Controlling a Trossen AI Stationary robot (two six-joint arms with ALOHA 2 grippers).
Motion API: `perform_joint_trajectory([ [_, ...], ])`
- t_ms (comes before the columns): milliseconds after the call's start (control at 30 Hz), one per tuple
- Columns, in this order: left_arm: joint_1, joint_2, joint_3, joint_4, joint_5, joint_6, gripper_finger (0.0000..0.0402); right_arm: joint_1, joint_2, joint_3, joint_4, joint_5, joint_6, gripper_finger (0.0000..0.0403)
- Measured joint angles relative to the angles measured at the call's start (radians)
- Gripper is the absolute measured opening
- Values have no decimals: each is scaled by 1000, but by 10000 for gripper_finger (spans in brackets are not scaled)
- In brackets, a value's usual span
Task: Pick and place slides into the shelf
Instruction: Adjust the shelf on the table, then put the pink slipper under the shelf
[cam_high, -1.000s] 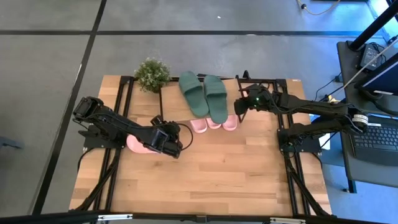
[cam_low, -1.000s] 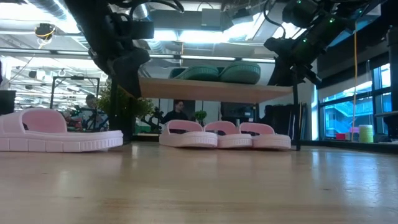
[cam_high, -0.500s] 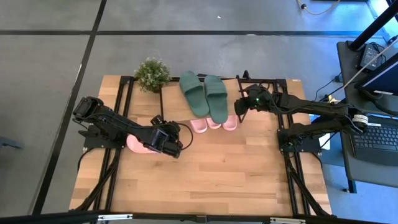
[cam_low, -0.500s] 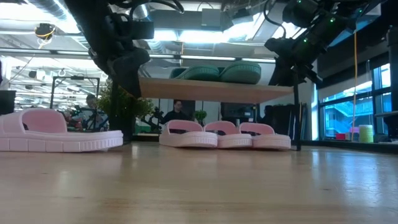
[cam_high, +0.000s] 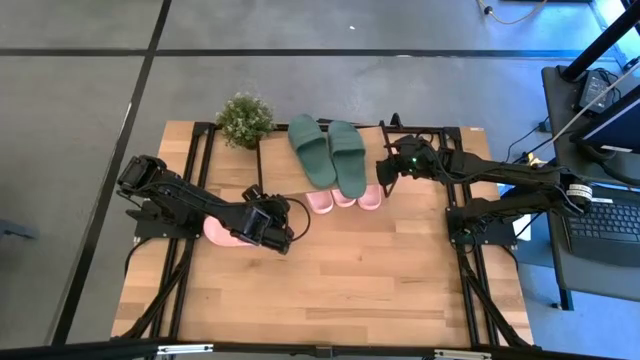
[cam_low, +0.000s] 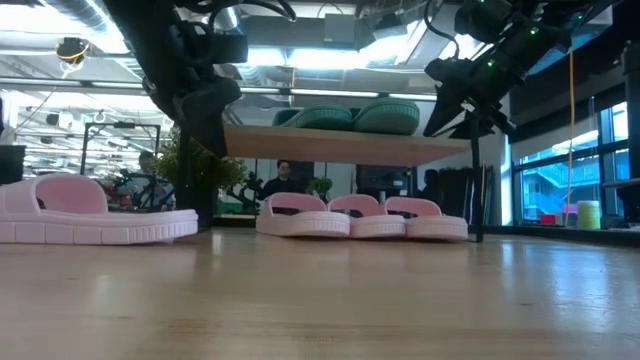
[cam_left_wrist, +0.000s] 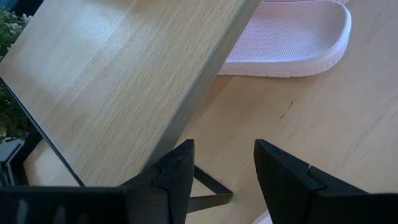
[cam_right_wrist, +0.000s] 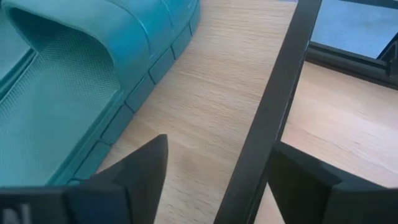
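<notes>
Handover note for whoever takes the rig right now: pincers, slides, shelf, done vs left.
Left pincer: open, empty, at the shelf's left front corner, right of the lone pink slide.
Right pincer: open, empty, at the shelf's right end beside the green pair.
Done: green pair on the top board; three pink slides on the table under it.
Left: the lone pink slide, lying apart from the shelf, not yet placed.

The wooden worktop (cam_high: 330, 280) stands on a grey floor (cam_high: 80, 120) crossed by dark lines. Beyond it, ceiling strip lights (cam_low: 330, 58) glow, tall windows (cam_low: 555, 165) line one side, and a desk with a keyboard (cam_high: 605, 222) stands alongside.
</notes>
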Motion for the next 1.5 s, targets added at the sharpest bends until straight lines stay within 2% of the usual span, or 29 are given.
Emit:
perform_joint_trajectory([
  [200, 0, 0, 0, 0, 0, 0, 159, 0, 0, 0, 1, 1, -27, 278],
  [433, 0, 0, 0, 0, 1, 0, 159, -1, -21, 0, 6, 3, -54, 282],
  [900, -5, 0, 0, -3, 3, 0, 159, -24, -198, 2, -15, 79, -163, 282],
  [1067, -56, 0, 24, 4, 93, -1, 159, -10, -274, 2, -35, 72, -311, 282],
  [1233, -156, -1, 100, -13, 132, -2, 159, 24, -318, 2, -94, 68, -364, 282],
  [1300, -197, -1, 149, -87, 153, -47, 159, 33, -321, 2, -123, 69, -363, 282],
  [1500, -261, -1, 234, -270, 179, -310, 159, 46, -305, 2, -160, 68, -364, 282],
])
